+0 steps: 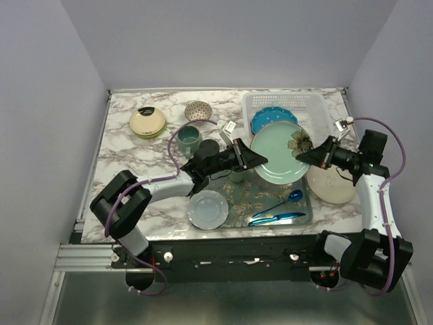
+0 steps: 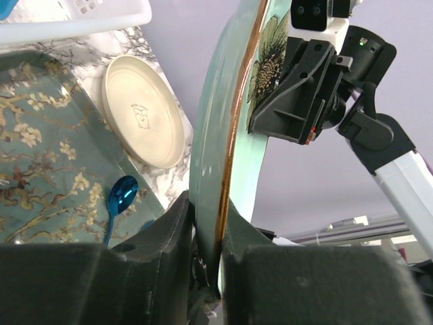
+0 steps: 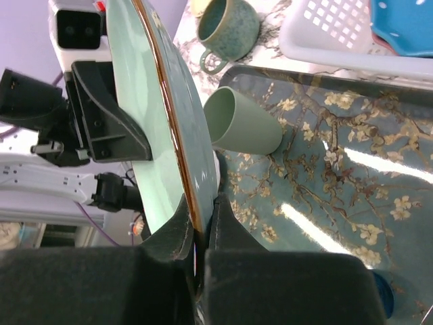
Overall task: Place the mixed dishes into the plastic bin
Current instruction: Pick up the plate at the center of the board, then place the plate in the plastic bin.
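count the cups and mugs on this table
2: a teal handled mug on the marble table beside the tray, and a pale green cup on that tray. Others may be hidden.

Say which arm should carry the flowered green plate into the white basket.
Right, probably. The right gripper and left gripper each pinch the rim of the flowered green plate, but the white basket sits on the right arm's side; the left arm is stretched across the floral tray.
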Controlling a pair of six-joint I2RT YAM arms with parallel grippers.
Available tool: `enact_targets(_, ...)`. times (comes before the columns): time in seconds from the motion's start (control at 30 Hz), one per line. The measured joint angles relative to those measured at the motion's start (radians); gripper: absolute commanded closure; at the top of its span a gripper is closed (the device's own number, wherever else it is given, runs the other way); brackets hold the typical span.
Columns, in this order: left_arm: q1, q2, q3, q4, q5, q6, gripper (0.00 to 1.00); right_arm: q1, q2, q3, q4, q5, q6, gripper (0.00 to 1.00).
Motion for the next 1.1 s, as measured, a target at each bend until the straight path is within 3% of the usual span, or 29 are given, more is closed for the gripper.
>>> enact_targets(0.1,0.000,-0.013,0.010,-0.037,-0.007,0.010,0.28,0.000,0.005,0.001,0.005,-0.011,-0.011,0.99)
enact_targets(0.33,0.033,-0.182,0.020,-0.204,-0.077,0.114,0.03,0.003,0.077,0.062,0.008,-0.059,-0.039,0.99)
enact_targets(0.8,0.283,-0.588,0.034,-0.651,-0.195,0.401,0.01,0.004,0.233,0.233,0.082,0.089,0.042,1.00)
enact_targets(1.1,0.301,-0.690,0.094,-0.922,-0.297,0.738,0.01,0.033,0.406,0.357,0.126,0.266,0.126,0.98)
